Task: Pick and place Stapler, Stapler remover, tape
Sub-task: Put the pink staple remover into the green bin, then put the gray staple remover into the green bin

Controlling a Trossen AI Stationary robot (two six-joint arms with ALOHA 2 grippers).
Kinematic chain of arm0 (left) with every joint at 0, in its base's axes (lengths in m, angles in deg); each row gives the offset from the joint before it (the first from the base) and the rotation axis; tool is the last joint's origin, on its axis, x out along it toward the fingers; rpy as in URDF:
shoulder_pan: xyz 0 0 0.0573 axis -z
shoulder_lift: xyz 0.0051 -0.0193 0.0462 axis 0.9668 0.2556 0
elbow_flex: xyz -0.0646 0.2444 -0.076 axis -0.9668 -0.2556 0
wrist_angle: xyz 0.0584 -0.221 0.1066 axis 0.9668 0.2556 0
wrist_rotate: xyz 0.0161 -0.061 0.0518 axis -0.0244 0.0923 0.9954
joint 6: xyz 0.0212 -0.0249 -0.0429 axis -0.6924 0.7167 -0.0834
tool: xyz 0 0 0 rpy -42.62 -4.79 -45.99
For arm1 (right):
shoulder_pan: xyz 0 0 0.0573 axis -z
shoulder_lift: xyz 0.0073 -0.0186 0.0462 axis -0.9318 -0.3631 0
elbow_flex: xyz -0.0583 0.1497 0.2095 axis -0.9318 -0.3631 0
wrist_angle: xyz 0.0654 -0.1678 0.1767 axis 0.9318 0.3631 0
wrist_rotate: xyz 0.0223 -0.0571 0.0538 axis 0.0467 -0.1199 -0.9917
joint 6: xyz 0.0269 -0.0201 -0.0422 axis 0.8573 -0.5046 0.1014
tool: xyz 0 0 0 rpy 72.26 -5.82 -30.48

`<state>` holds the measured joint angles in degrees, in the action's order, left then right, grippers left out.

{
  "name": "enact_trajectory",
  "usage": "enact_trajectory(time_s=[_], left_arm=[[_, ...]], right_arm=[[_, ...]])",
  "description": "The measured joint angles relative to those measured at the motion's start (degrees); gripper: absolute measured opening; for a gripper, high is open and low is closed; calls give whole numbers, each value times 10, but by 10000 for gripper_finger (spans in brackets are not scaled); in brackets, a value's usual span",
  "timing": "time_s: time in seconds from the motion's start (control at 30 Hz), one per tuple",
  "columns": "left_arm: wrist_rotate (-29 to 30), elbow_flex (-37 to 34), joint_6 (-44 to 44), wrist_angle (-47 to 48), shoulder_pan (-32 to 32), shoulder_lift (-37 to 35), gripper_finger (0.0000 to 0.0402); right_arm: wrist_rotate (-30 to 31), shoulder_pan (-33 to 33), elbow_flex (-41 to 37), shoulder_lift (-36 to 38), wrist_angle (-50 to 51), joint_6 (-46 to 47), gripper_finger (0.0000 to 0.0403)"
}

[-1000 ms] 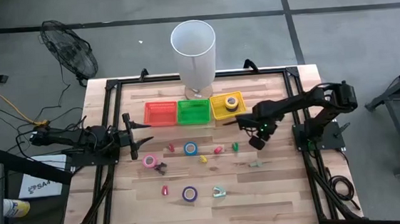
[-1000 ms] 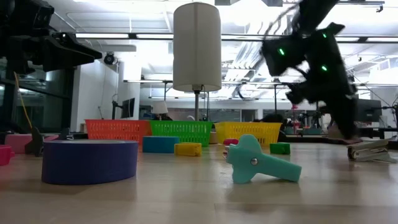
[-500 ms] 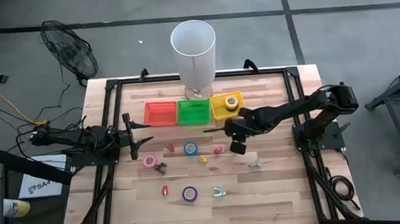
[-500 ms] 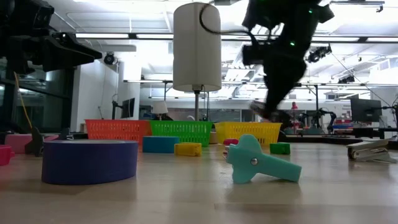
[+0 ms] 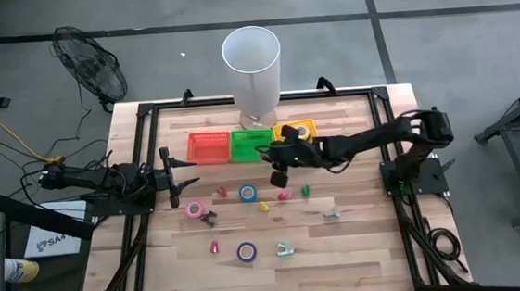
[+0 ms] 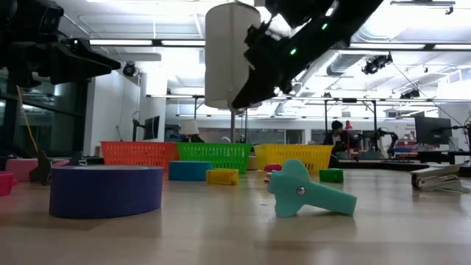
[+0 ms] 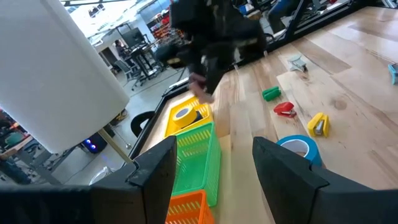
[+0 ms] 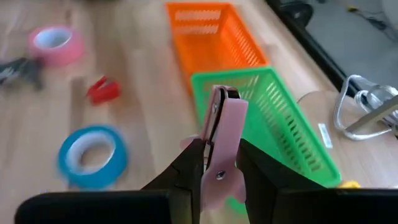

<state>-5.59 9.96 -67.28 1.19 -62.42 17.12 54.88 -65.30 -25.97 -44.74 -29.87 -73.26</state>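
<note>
Two dark, slim jointed arms; small green lights glow on the right arm (image 6: 294, 51)

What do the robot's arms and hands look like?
Both arms are dark, almost black, built from jointed segments. The right arm shows small green lights in the low view. Each ends in a hand with two flat dark fingers: the left hand and the right hand. Thin cables trail beside the left arm.

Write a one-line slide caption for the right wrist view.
Right gripper holds a pink staple remover above the green basket.
</note>
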Motion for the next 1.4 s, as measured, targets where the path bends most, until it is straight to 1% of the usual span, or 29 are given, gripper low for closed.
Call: enact_trajectory(time_s=[0.13,0.2,0.4,0.83,1.4], left_arm=[[0,0,0,0,0,0,207],[0,0,0,0,0,0,207],[0,0,0,0,0,0,207],[0,0,0,0,0,0,207],[1,0,0,0,0,0,207]], right_arm=[[46,17,0,-39,-63,29,71],[58,26,0,-53,-89,42,71],[51,48,0,-78,-124,63,71],[5,63,0,-79,-95,67,73],[18,63,0,-78,-87,68,175]])
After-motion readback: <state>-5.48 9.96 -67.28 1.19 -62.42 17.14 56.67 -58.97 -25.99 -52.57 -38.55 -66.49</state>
